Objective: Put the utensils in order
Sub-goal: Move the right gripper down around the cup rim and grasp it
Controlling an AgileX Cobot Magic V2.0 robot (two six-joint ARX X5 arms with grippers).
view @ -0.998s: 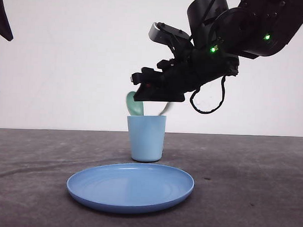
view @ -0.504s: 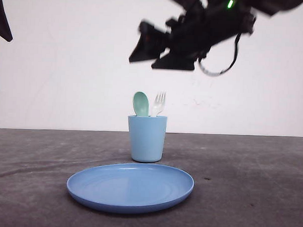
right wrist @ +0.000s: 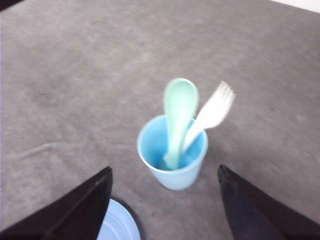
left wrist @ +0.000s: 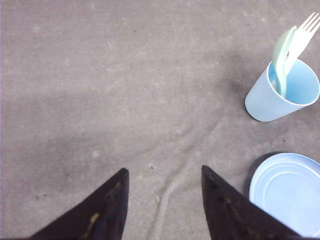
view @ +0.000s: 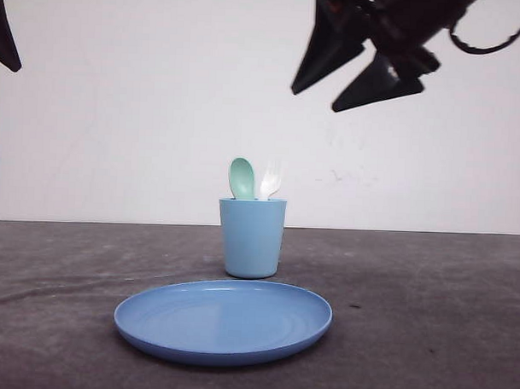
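left gripper (left wrist: 162,200): fingers spread wide, nothing in them, over bare table (left wrist: 100,90)
spoon (view: 241,178): mint-green, standing in the light blue cup (view: 252,237), bowl up
fork (view: 270,181): white, same cup, just right of the spoon
right gripper (view: 332,90): up high, spread apart, empty

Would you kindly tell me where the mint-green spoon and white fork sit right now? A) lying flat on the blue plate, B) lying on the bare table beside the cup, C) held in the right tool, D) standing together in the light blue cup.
D: the spoon and fork both stand upright in the cup, while the plate holds nothing and the right tool hangs open overhead.
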